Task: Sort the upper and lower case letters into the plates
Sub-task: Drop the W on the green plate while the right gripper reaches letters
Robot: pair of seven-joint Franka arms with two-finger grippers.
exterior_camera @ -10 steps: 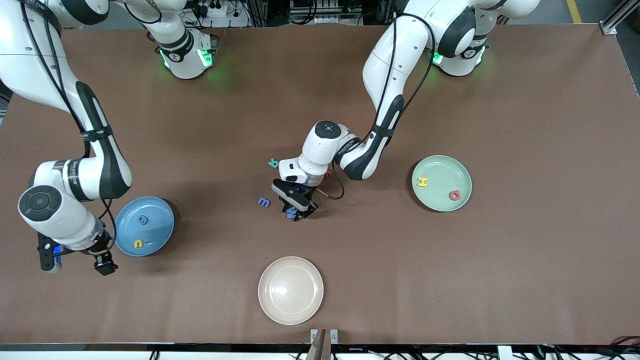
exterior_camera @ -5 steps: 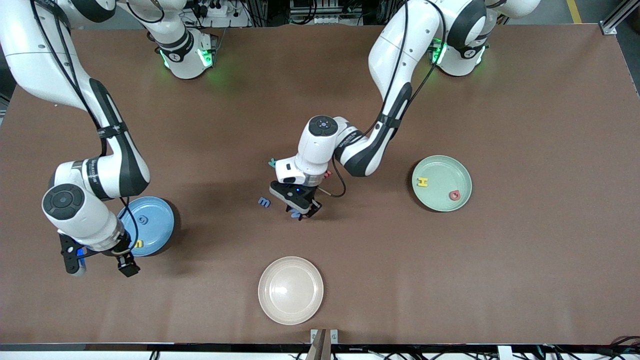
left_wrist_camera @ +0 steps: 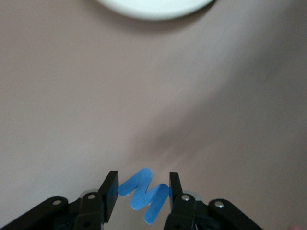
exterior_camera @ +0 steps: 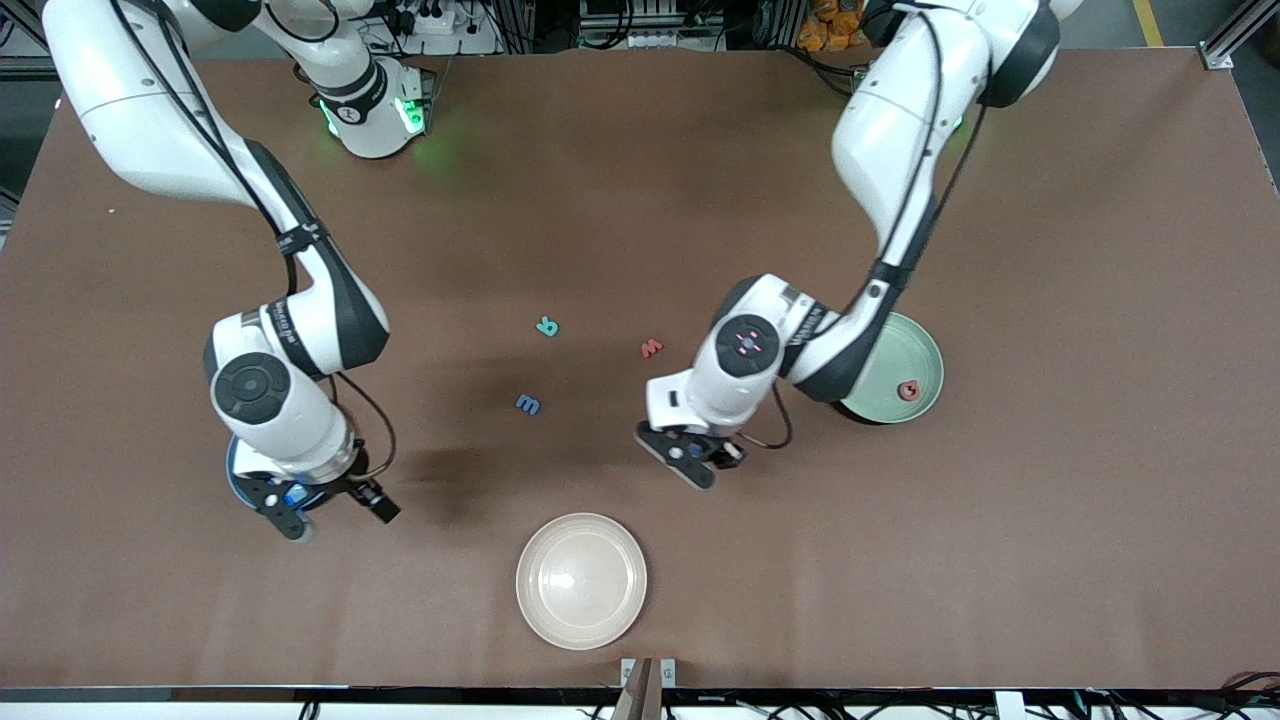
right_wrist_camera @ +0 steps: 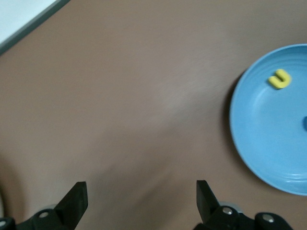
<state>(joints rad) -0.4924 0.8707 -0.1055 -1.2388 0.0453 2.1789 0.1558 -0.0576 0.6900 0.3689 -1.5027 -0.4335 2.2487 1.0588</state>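
Left claw (left_wrist_camera: 143, 201) gripping blue W (left_wrist_camera: 144, 194) | right claw (right_wrist_camera: 141, 203) wide apart

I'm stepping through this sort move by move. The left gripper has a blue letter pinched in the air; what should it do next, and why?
Probably carry it on toward the pale green plate. The left gripper is shut on the blue W, an upper case shape, over bare table, and that plate already holds a red G. The right gripper hangs open beside the blue plate, which holds a small yellow letter.
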